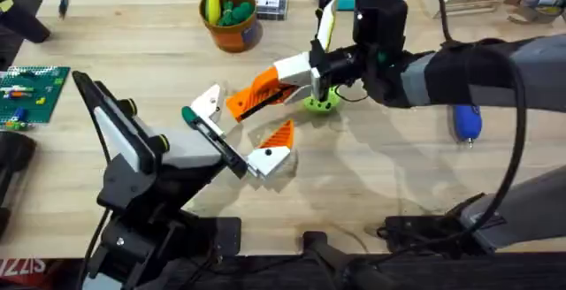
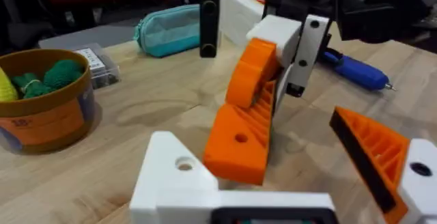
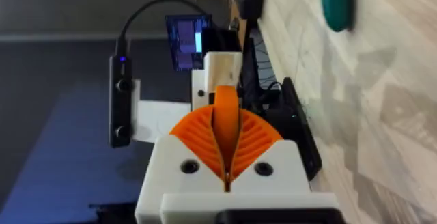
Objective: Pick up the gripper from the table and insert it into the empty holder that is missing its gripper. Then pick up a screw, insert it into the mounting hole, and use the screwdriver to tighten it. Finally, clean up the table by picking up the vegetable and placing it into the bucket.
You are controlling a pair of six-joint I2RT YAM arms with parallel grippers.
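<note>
Blue screwdriver (image 1: 467,122) lies beside right arm (image 1: 495,69).

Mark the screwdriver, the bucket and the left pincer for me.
screwdriver (image 1: 467,121): overhead view, middle of its blue handle.
bucket (image 1: 232,30): overhead view, front of its orange-brown wall.
left pincer (image 1: 239,132): overhead view, midway between its two white-and-orange fingertips.
</note>
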